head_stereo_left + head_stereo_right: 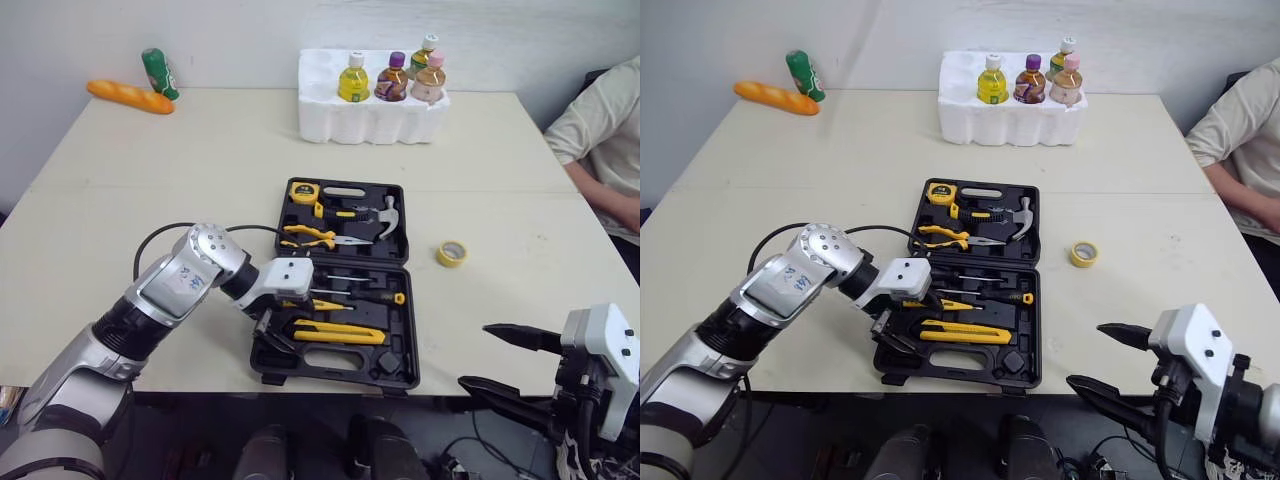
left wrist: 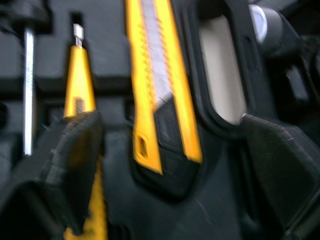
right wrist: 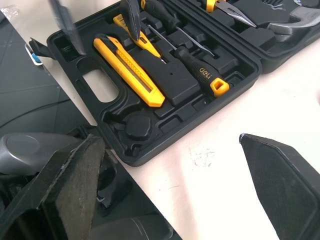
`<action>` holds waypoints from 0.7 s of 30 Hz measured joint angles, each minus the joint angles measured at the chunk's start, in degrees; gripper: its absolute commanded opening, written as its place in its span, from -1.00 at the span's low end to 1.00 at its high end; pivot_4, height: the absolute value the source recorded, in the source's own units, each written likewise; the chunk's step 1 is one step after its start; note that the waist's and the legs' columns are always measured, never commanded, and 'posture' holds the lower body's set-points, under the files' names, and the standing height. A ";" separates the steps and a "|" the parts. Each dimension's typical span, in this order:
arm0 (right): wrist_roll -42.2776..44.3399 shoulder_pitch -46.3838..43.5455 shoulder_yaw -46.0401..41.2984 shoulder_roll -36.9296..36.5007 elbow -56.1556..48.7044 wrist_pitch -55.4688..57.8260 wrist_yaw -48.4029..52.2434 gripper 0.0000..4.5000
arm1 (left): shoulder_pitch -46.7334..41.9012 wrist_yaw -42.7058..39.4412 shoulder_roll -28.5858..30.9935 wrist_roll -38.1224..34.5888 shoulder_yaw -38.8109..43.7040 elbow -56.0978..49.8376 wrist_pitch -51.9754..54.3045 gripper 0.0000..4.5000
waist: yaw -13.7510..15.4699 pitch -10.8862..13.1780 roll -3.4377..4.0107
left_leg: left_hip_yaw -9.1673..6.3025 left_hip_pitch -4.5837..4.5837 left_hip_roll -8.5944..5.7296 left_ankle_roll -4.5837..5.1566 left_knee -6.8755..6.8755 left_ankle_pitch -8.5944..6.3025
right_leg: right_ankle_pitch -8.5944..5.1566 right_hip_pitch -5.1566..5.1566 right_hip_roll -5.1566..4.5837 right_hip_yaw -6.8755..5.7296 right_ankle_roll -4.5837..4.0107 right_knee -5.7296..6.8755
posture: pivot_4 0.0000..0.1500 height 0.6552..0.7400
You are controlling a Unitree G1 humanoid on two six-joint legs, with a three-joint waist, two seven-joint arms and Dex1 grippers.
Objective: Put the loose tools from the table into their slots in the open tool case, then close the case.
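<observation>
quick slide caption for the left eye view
Left end effector open over the yellow utility knife in the open tool case.

Black tool case (image 1: pixel 345 263) lies open, tools (image 1: pixel 338 335) slotted; yellow tape roll (image 1: pixel 452 253) loose beside it.

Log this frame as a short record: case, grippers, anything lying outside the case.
case: tool case open, flat on the table
left gripper: left gripper open, low over the near half, fingers either side of the yellow knife
right gripper: right gripper open, empty, above the table's near edge
outside case: yellow tape roll, on the table right of the case
</observation>
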 measured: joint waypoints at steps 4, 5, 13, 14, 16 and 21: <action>-1.14 -1.64 2.14 -0.44 1.02 -0.01 -0.03 1.00 | -0.01 -1.11 -2.68 -2.50 4.37 1.39 -6.18 0.99 | 0.16 0.00 0.00 | -0.03 -0.05 -0.02 0.02 0.02 -0.01 | 0.00 0.00 -0.05 -0.02 0.00 -0.02 | 1.00 0.92; -1.27 -2.08 2.60 -0.55 1.09 -0.01 -0.03 1.00 | 0.54 -1.05 -4.52 -3.80 5.82 1.57 -7.83 0.99 | 0.17 0.00 0.00 | -0.03 -0.06 -0.04 0.04 0.03 -0.01 | 0.01 0.00 -0.06 -0.03 0.01 -0.03 | 1.00 0.92; -1.86 -5.63 5.75 -1.15 2.79 0.03 -0.40 1.00 | 7.29 -0.06 -12.82 -8.27 10.43 14.92 -13.55 -0.62 | -0.19 0.00 0.00 | 0.02 0.02 0.00 -0.01 0.10 0.07 | 0.03 0.01 0.03 -0.05 0.06 0.08 | 1.00 0.92; -2.16 -5.97 6.27 -1.15 2.80 0.03 -0.54 1.00 | 7.58 0.41 -12.86 -7.82 10.45 16.11 -14.17 -0.85 | -0.10 0.00 0.00 | 0.00 0.01 -0.01 0.00 0.10 0.07 | 0.03 0.01 0.01 -0.05 0.05 0.09 | 1.00 0.92; -2.26 -6.12 6.70 -1.15 2.80 0.05 -0.72 1.00 | 7.77 1.01 -12.96 -7.08 10.55 17.16 -15.06 -0.98 | 0.01 0.00 0.00 | -0.01 -0.01 -0.02 0.01 0.10 0.06 | 0.03 0.01 -0.02 -0.05 0.05 0.08 | 1.00 0.92; -2.69 -6.33 6.78 -1.15 2.80 0.06 -0.99 1.00 | 8.24 0.76 -12.69 -6.35 9.86 16.32 -14.56 -0.98 | 0.09 0.00 -0.01 | -0.01 -0.05 -0.08 0.07 0.10 0.03 | 0.05 0.02 -0.10 -0.06 0.08 0.01 | 1.00 0.92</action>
